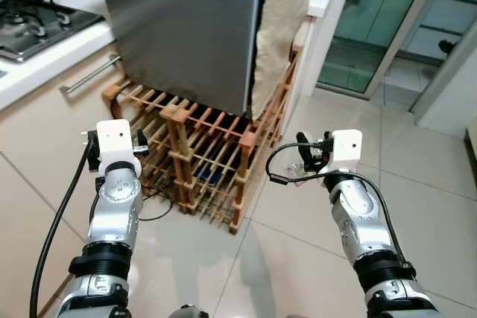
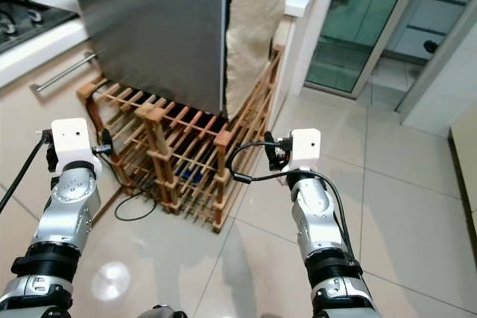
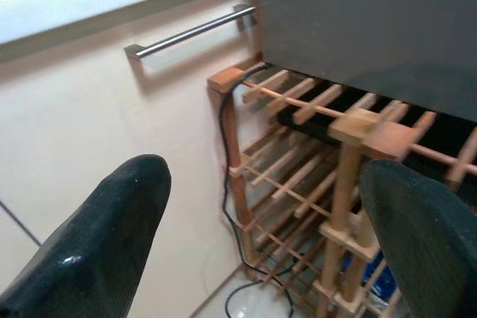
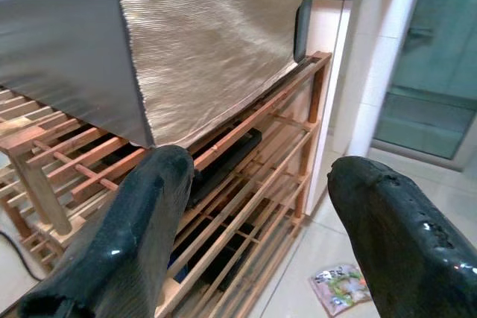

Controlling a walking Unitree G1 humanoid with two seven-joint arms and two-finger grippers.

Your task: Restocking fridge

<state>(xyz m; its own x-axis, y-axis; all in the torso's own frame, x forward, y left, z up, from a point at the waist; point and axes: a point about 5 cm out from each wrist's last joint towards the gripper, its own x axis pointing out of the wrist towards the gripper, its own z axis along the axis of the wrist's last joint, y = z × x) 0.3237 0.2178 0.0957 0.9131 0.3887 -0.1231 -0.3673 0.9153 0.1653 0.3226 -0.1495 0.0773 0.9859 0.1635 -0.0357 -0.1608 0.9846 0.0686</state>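
Observation:
The grey steel fridge (image 1: pixel 179 27) stands shut on a low wooden slatted rack (image 1: pixel 201 161), with a silvery textured side panel (image 4: pixel 216 42). My left gripper (image 3: pixel 268 206) is raised in front of the rack's left end, open, nothing between its fingers (image 3: pixel 112 229). Level with it, my right gripper (image 4: pixel 261 199) is held before the rack's right end, also open and empty. A small colourful packet (image 4: pixel 339 288) lies on the tiles below the right gripper.
A white counter with a gas hob (image 1: pixel 30 24) and a cream cabinet with a steel handle (image 1: pixel 89 76) run along the left. A black cable (image 1: pixel 156 210) trails on the floor by the rack. Green glass sliding doors (image 1: pixel 380 27) are on the right, with tiled floor (image 1: pixel 417 184) before them.

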